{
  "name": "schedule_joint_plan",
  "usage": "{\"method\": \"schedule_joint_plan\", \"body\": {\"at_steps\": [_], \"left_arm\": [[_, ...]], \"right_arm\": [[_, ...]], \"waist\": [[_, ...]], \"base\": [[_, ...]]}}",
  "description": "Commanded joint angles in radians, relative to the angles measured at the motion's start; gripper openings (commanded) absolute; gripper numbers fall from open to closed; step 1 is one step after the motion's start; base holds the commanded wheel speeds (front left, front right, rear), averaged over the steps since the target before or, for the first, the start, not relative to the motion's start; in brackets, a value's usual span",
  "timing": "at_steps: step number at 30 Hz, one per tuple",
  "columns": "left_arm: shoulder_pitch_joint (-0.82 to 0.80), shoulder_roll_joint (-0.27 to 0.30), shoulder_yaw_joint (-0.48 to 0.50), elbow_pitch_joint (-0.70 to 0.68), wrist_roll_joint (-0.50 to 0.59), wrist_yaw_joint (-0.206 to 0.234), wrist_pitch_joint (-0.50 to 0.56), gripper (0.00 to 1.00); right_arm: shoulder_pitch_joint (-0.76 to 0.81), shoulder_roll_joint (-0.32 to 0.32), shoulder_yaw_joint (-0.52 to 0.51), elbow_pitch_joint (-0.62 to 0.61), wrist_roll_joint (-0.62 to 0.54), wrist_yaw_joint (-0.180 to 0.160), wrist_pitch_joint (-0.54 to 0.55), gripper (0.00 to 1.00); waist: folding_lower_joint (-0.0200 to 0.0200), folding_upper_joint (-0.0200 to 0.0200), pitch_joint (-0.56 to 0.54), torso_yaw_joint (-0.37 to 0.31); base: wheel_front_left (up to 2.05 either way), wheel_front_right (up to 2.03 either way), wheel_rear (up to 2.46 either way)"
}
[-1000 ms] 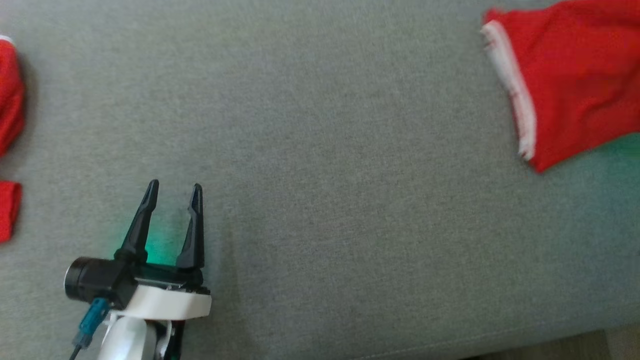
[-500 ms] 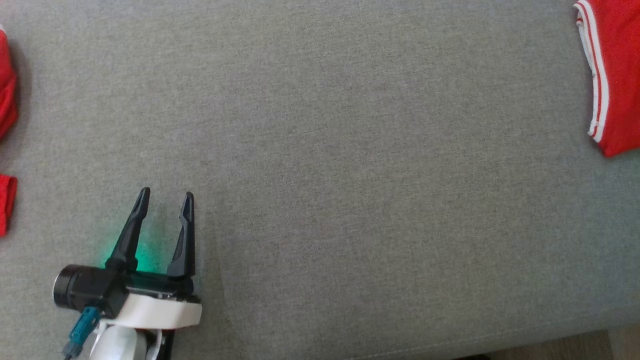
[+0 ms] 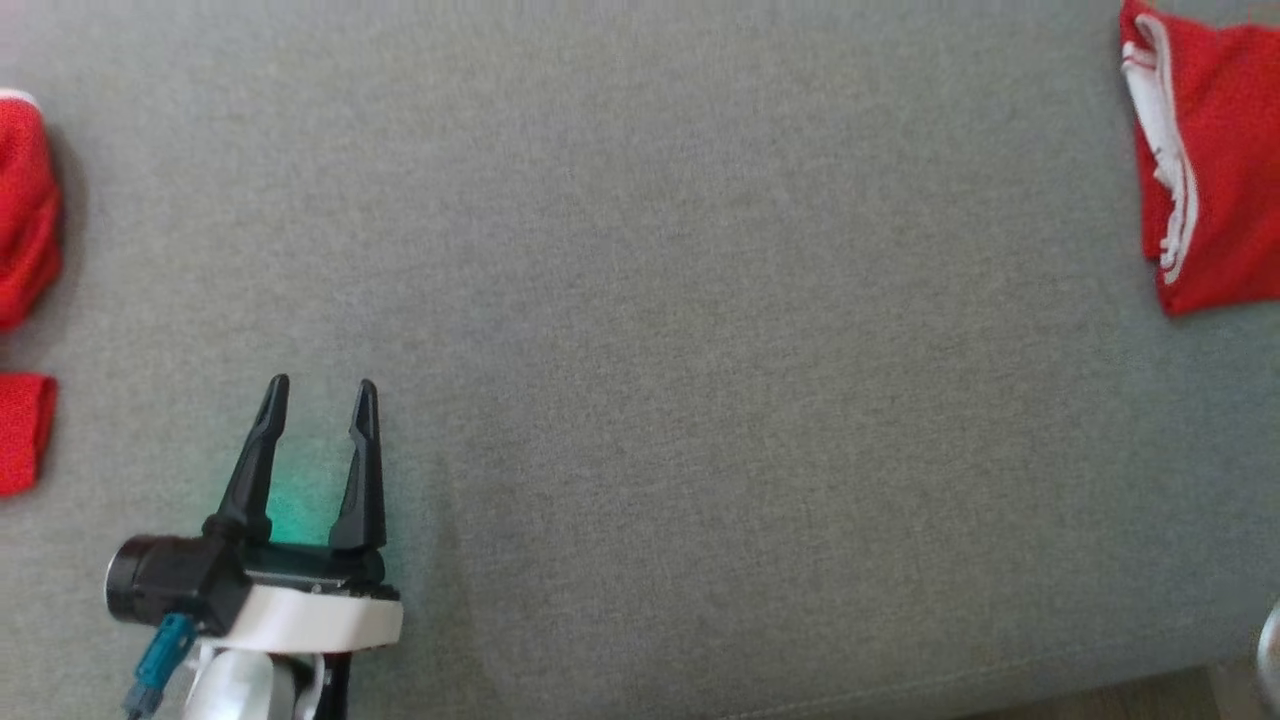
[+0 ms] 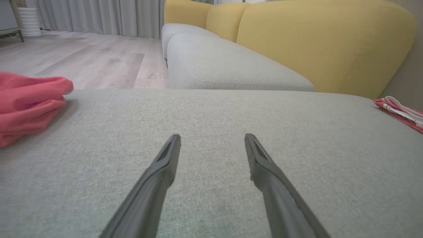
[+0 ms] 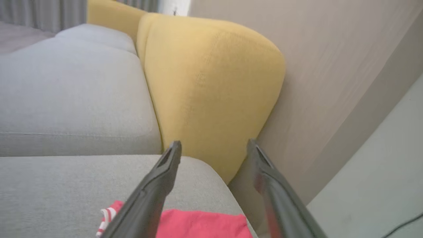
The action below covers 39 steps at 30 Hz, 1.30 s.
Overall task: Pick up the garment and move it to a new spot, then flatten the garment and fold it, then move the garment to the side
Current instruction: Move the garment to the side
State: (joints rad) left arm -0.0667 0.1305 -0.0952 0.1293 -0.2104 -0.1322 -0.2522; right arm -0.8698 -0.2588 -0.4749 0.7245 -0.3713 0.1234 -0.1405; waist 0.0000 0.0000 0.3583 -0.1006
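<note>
Left gripper [image 3: 321,383] and right gripper [image 5: 213,142]: jaws open. The garment [image 3: 1225,200] lies near the sofa [image 3: 640,300] edge; a bump could drop it.

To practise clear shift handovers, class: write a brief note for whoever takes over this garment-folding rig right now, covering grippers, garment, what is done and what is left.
Left gripper: open, empty, over the bare grey cushion.
Right gripper: open, empty, above the garment.
Garment: red with white trim, lying folded at the cushion's right end.
Done: it looks folded and set to the side.
Left: probably nothing for this piece. More red cloth lies at the left edge.
</note>
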Motion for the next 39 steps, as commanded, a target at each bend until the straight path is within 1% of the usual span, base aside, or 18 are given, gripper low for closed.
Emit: {"method": "schedule_joint_plan", "body": {"at_steps": [1, 5, 9, 14, 15, 18, 23, 27, 29, 33, 39], "left_arm": [[-0.004, -0.001, 0.04, -0.021, -0.001, 0.002, -0.01, 1.0], [0.016, -0.023, 0.059, -0.009, -0.007, 0.002, -0.01, 1.0], [0.047, -0.043, 0.073, 0.006, -0.011, 0.002, -0.01, 1.0], [0.09, -0.057, 0.083, 0.033, -0.012, 0.002, -0.01, 1.0], [0.09, -0.057, 0.083, 0.033, -0.012, 0.002, -0.01, 1.0], [0.111, -0.061, 0.085, 0.053, -0.012, 0.002, -0.01, 1.0], [0.135, -0.057, 0.092, 0.105, -0.011, 0.002, -0.01, 1.0], [0.144, -0.051, 0.094, 0.137, -0.015, 0.002, -0.01, 1.0], [0.148, -0.05, 0.089, 0.149, -0.019, 0.002, -0.01, 1.0], [0.148, -0.045, 0.077, 0.166, -0.026, 0.002, -0.01, 1.0], [0.136, -0.038, 0.074, 0.168, -0.03, 0.002, -0.01, 1.0]], "right_arm": [[0.031, -0.001, 0.046, -0.049, 0.019, 0.007, -0.029, 1.0], [0.145, 0.034, 0.16, -0.138, 0.103, 0.007, -0.076, 1.0], [0.297, 0.064, 0.259, -0.268, 0.195, 0.007, -0.091, 1.0], [0.505, 0.104, 0.322, -0.42, 0.3, 0.007, -0.098, 1.0], [0.505, 0.104, 0.322, -0.42, 0.3, 0.007, -0.098, 1.0], [0.612, 0.145, 0.352, -0.475, 0.333, 0.007, -0.102, 1.0], [0.76, 0.189, 0.409, -0.491, 0.337, 0.007, -0.114, 1.0], [0.834, 0.204, 0.41, -0.472, 0.326, 0.007, -0.12, 1.0], [0.855, 0.207, 0.406, -0.47, 0.327, 0.007, -0.121, 1.0], [0.887, 0.208, 0.433, -0.476, 0.368, 0.007, -0.121, 1.0], [0.896, 0.208, 0.458, -0.492, 0.402, 0.007, -0.121, 1.0]], "waist": [[0.0, 0.0, -0.039, 0.009], [0.0, 0.0, -0.11, 0.029], [0.0, 0.0, -0.184, 0.053], [0.0, 0.0, -0.259, 0.077], [0.0, 0.0, -0.259, 0.077], [0.0, 0.0, -0.284, 0.082], [0.0, 0.0, -0.32, 0.082], [0.0, 0.0, -0.333, 0.079], [0.0, 0.0, -0.336, 0.078], [0.0, 0.0, -0.336, 0.075], [0.0, 0.0, -0.323, 0.071]], "base": [[0.0, 0.0, 0.0], [0.0, 0.0, 0.0], [0.0, 0.0, 0.0], [0.0, 0.0, 0.0], [0.0, 0.0, 0.0], [0.0, 0.0, 0.0], [0.0, 0.0, 0.0], [0.0, 0.0, 0.0], [0.0, 0.0, 0.0], [0.0, 0.0, 0.0], [0.0, 0.0, 0.0]]}}
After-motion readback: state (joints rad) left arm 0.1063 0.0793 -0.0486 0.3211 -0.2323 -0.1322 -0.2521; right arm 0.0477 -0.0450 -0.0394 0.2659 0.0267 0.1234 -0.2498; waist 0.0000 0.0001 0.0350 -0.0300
